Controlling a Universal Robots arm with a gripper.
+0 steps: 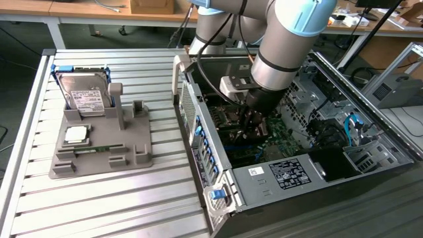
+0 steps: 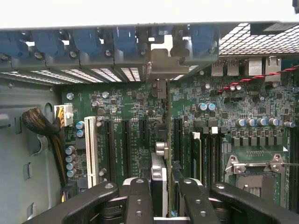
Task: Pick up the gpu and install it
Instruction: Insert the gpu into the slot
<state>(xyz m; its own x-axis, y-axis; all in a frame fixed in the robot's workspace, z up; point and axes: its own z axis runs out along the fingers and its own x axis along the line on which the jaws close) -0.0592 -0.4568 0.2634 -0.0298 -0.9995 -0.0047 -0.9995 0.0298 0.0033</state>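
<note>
Your gripper (image 2: 160, 198) is down inside the open computer case (image 1: 198, 124), and its two black fingers (image 2: 138, 200) are clamped partway closed on the gpu (image 2: 160, 140), one finger on each flat face of the card. From the wrist view you see the card edge-on: a thin dark board standing upright between the fingers, running away from them toward the rear wall of the case, where its silvery metal bracket (image 2: 164, 63) sits against the row of slot openings with blue latches (image 2: 124, 39). The card stands over the motherboard (image 2: 224, 116), in line with the dark expansion slots (image 2: 126, 144) and a little way from the white slot (image 2: 89, 149); whether its lower edge is already seated in a slot you cannot tell from here. In the exterior view your arm (image 1: 284, 44) reaches straight down into the middle of the case, with the fingers low over the board. On the exterior view's left, well apart from the case, the grey holder (image 1: 99, 148) on the slatted table (image 1: 99, 208) carries the hard drive (image 1: 82, 91) upright in its blue frame, a processor (image 1: 76, 134) and a green memory stick (image 1: 96, 148).
</note>
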